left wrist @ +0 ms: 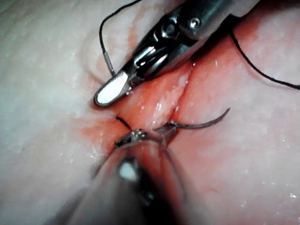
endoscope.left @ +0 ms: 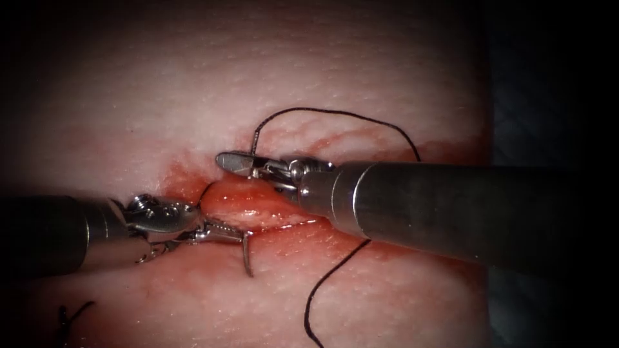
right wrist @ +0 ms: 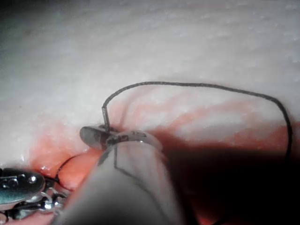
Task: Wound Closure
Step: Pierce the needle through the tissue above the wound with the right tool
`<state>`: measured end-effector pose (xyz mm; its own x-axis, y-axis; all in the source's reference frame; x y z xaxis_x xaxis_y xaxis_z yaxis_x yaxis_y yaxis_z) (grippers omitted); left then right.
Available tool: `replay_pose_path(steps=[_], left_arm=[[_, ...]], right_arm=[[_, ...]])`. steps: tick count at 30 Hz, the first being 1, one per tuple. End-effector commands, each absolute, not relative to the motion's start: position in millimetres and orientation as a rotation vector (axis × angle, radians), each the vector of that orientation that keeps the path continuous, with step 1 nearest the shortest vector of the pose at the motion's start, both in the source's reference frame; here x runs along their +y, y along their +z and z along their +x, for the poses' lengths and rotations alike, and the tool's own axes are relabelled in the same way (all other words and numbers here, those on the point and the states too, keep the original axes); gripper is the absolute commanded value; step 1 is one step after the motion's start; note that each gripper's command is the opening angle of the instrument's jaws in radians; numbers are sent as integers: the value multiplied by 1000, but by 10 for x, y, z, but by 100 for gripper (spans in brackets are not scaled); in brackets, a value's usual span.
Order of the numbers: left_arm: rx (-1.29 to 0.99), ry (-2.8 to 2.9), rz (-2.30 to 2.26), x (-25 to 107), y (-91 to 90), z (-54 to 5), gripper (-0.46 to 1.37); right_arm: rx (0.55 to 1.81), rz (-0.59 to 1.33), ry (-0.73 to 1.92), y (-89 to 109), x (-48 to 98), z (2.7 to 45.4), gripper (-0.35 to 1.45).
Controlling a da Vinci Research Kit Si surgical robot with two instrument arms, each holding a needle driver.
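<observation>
On the pale pink tissue (endoscope.left: 361,71) the red cut (endoscope.left: 248,203) gapes unstitched; the left tool (endoscope.left: 222,231) has its jaws clamped near the tip of the curved steel needle (endoscope.left: 247,258) lodged across the cut, while the right tool (endoscope.left: 233,161) rests with jaws closed and empty beside the black thread (endoscope.left: 335,115).

**Two steel tools on grey shafts**

The right arm's smooth grey metal shaft (endoscope.left: 451,206) is a broad round tube with a paler collar ring at its end. From it runs a bright steel wrist of small stacked links, ending in a slim, polished pincer (endoscope.left: 235,162) with a flat rounded tip; one round screw head (left wrist: 195,21) sits on the wrist. The left arm's dark grey shaft (endoscope.left: 51,232) carries a shiny, knuckled steel wrist and a thin, finely ridged pincer (endoscope.left: 225,230).
</observation>
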<state>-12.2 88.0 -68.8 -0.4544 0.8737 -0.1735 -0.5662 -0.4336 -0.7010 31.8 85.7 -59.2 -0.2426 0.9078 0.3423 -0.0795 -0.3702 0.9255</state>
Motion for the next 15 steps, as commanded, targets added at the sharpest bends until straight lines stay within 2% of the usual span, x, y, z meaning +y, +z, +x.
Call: replay_pose_path(steps=[1, 15], left_arm=[[-704, 1988, -660, 880, -688, -121, -7], [-701, 1994, -663, 879, -688, -122, -7]], right_arm=[[1080, 1256, 1706, -589, 857, 319, -35], [1081, 1264, 1702, -595, 853, 318, -35]])
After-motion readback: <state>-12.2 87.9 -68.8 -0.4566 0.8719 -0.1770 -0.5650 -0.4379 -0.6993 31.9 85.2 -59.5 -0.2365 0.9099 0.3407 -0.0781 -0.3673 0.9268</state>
